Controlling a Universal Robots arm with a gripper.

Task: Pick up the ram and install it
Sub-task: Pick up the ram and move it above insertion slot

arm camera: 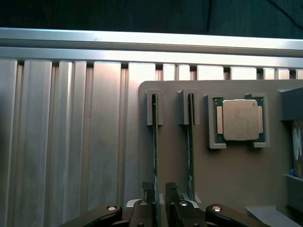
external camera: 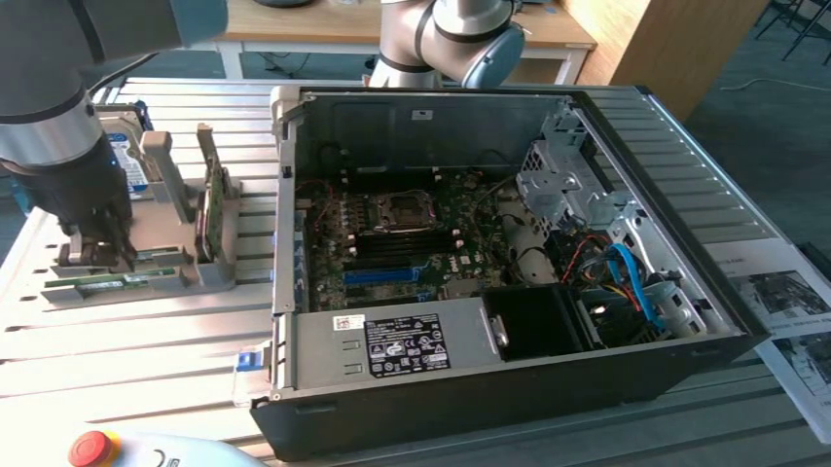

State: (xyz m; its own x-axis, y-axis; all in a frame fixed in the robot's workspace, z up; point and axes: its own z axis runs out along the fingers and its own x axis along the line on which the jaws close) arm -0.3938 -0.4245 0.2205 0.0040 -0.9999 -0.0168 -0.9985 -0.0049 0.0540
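Nearest the lens: fingers (arm camera: pixel 171 194), released, parted by a narrow gap, lowered over the grey holder (arm camera: pixel 227 179) on the slatted metal surface (arm camera: pixel 71 142). Not clamped: bare holder visible inside the gap.

Position of the ram (arm camera: pixel 155 142): on edge in a holder slot, near end inside the gap between the fingers. Long axis straight ahead of the fingers, in line with the gap. Offset within the gap: close against the finger farther from the second stick (arm camera: pixel 190 142), apart from the other finger. Alignment judged good, with the broad faces of the ram turned toward the finger pads.

Position of the second stick: parallel to the ram, just beside it, outside the fingers.

Position of the processor (arm camera: pixel 236 118): flat in its pocket, ahead of the fingers, beyond the second stick on that same side.

Position of the computer case (external camera: pixel 520 409): lid off, well apart from the fingers, toward the exterior view's right. Installation judged not begun, the ram not yet lifted from the holder.
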